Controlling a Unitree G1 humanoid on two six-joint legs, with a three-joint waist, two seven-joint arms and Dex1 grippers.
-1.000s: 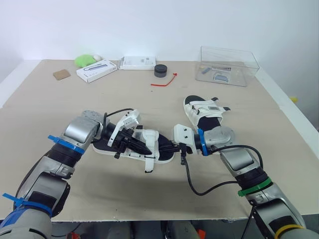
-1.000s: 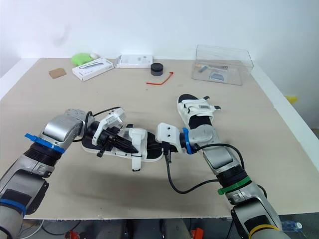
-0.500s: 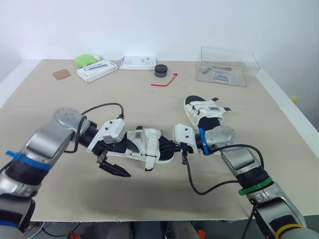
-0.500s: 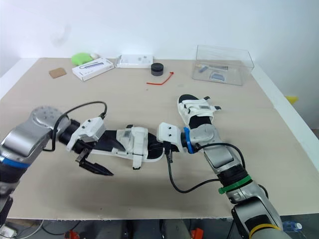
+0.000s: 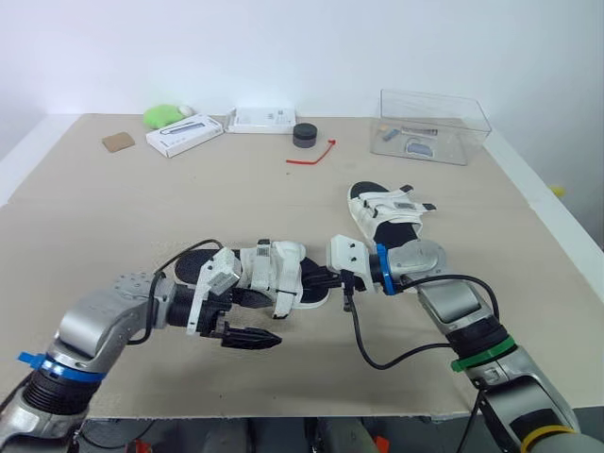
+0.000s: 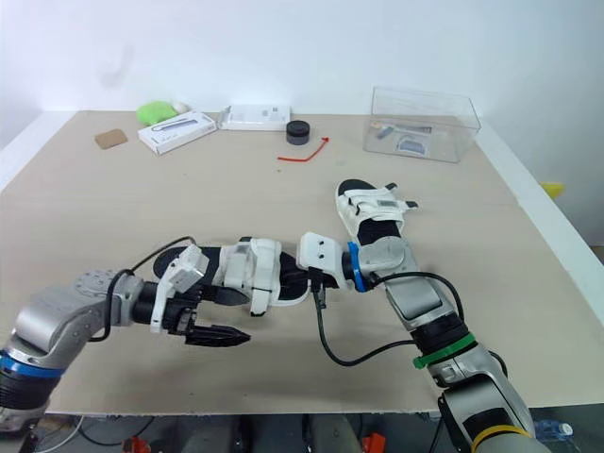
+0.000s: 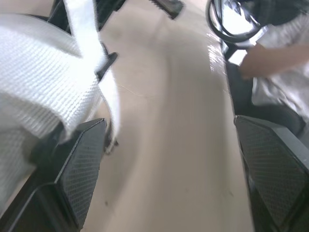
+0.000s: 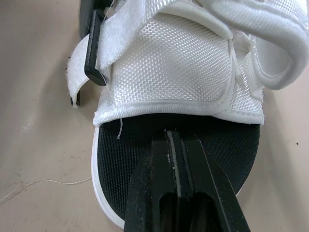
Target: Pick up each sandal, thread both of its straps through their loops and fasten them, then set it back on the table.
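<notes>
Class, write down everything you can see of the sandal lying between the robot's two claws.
The sandal has a black footbed, a white sole rim and wide white woven-fabric straps with black plastic loops. It lies sole down on the table, lengthwise across the robot's front, toe toward its right. The shut right claw rests on the toe of the footbed. One strap end hangs loose off the near side, close to the open left claw.

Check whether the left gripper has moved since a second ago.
Yes. The left gripper has come off the nearer sandal toward the near edge of the table, and is open beside it now.
</notes>
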